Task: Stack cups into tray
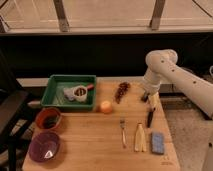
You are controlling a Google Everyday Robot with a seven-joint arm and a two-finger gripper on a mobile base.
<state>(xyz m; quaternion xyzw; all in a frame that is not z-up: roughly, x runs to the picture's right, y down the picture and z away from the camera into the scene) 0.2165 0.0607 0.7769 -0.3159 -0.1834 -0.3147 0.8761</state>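
The green tray (52,95) stands at the back left of the wooden table. A white cup (80,92) with a dark inside and a reddish side part sits in it. A bluish-white cup (69,95) lies right beside it on its left, touching or nested with it. My gripper (148,106) hangs from the white arm (162,65) over the table's right side. It is well to the right of the tray and apart from both cups.
An orange-brown bowl (48,119) and a purple bowl (45,146) stand at the front left. A small orange ball (105,106), a dark reddish cluster (121,91), a fork (123,131), a pale yellow object (140,137) and a blue sponge (158,142) lie on the table.
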